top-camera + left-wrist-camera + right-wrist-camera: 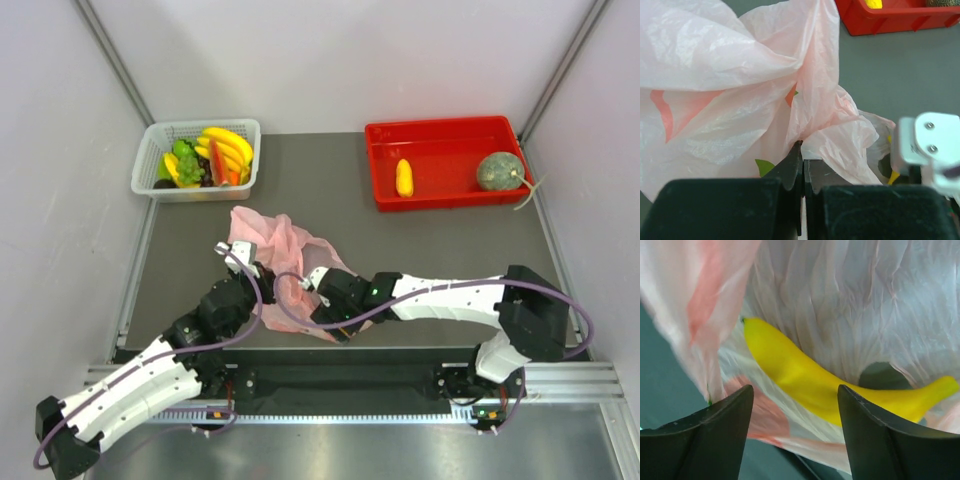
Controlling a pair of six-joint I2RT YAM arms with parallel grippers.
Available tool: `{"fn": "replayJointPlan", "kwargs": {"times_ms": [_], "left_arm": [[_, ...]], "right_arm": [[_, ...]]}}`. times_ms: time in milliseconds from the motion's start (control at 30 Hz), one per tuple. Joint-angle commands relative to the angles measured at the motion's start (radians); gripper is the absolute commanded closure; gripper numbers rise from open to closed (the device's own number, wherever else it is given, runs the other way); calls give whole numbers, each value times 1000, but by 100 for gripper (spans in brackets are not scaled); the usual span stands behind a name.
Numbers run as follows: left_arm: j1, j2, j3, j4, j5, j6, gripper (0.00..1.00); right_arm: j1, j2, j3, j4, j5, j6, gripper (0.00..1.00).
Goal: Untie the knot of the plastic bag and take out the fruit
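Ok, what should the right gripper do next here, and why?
Probably ease the right gripper forward a little and close on the banana. Its jaws stand open, and the banana lies across the gap just ahead of them, inside the plastic bag. The left gripper is shut on the bag's film.

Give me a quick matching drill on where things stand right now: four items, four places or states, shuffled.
Column one:
1. melon
2. banana
3. left gripper
4. right gripper

Column two:
A. open
B. pinched shut on the plastic bag
C. in the red tray
D. inside the bag

Pairs: 1-C, 2-D, 3-B, 4-A.
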Motion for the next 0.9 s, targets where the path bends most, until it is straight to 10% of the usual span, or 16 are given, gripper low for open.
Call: {"fn": "replayJointPlan", "kwargs": {"times_ms": [0,867], "left_arm": [[-2,-23,-21,51,4,-9,100],[-2,-101,-50,19,-22,-34,100]], "right_arm": [[41,-53,39,-59,119,11,28],[49,110,5,98,-63,-29,28]]}}
